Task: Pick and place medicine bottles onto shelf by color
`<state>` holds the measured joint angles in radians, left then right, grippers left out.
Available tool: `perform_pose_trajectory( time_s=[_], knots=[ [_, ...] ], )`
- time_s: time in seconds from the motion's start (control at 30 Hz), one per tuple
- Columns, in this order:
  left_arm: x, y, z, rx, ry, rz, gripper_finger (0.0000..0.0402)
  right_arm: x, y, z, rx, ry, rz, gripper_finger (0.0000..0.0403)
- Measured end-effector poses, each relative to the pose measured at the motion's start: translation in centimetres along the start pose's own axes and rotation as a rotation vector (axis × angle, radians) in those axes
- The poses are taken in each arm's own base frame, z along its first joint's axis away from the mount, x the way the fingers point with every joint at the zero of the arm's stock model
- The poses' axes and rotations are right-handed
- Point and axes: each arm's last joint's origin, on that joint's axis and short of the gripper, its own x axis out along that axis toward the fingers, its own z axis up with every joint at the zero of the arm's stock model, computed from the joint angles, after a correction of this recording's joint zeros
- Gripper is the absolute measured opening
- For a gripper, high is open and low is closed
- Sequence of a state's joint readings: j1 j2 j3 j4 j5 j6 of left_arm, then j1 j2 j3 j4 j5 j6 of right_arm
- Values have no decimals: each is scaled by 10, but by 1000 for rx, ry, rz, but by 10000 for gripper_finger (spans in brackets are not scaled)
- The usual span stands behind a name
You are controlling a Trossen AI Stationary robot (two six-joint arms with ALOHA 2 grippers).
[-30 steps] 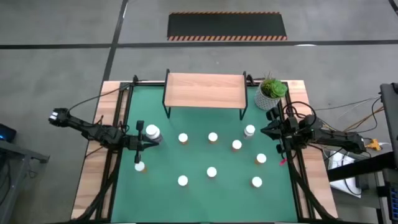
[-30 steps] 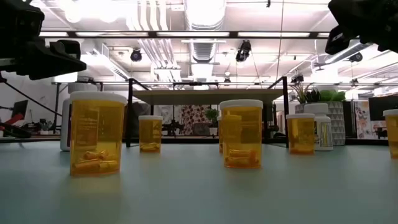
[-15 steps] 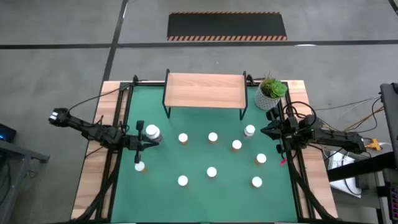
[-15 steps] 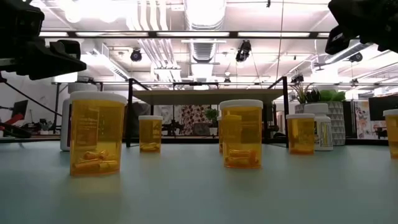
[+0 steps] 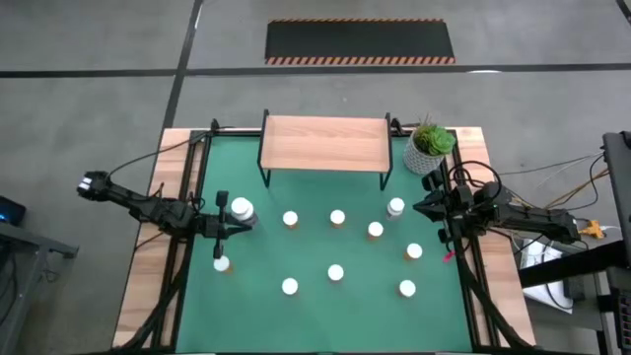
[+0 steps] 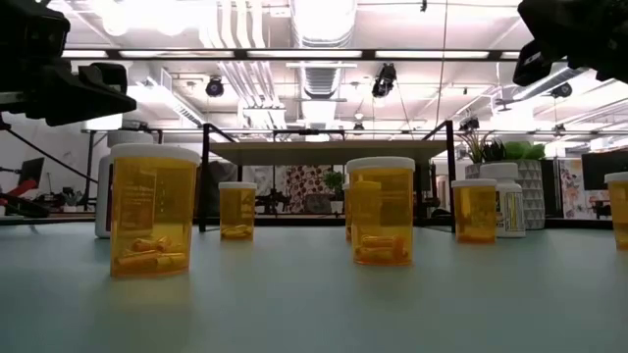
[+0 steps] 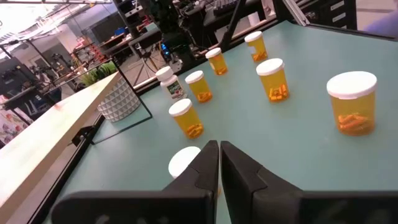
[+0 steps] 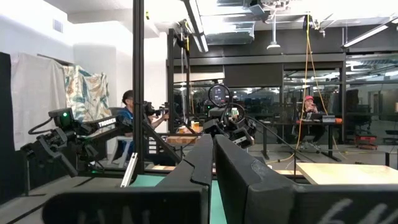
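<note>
Several white-capped orange medicine bottles [image 5: 335,272] stand upright on the green mat [image 5: 315,247]. A larger white-capped bottle [image 5: 241,209] stands at the left and a white one with a green label [image 7: 170,84] at the far right. The light-wood shelf [image 5: 323,141] stands on black legs at the mat's far edge with nothing on it. My left gripper [image 5: 242,226] hovers shut beside the larger bottle, over the mat's left side, and its shut fingers [image 7: 219,149] point across the bottles. My right gripper [image 5: 419,208] hangs shut above the mat's right edge, tipped up toward the room [image 8: 211,146].
A white pot with a green plant [image 5: 430,146] stands right of the shelf. Black frame rails run along the mat's left and right sides. Bare mat lies between the bottles and the shelf. People sit in the room beyond the table [image 8: 127,118].
</note>
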<state>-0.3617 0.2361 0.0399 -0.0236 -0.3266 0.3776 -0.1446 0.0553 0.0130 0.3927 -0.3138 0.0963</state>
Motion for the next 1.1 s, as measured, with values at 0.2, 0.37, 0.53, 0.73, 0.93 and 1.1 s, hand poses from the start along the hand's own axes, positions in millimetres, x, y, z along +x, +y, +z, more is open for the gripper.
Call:
perform_pose_trajectory(
  time_s=[0.2,0.37,0.53,0.73,0.93,1.1],
  knots=[
    [0,0,0,0,0,0,0,0,0,0,0,-1,0,9],
    [0,0,0,0,0,0,0,0,0,0,0,0,0,9],
    [0,0,0,0,0,0,0,0,0,0,0,0,0,9],
    [0,0,0,0,0,0,0,0,0,0,218,0,1,9],
    [0,2,6,-40,-66,32,0,0,0,0,331,-1,1,9],
    [-4,12,29,-403,-331,31,0,0,0,0,331,-1,0,9]
  ],
)
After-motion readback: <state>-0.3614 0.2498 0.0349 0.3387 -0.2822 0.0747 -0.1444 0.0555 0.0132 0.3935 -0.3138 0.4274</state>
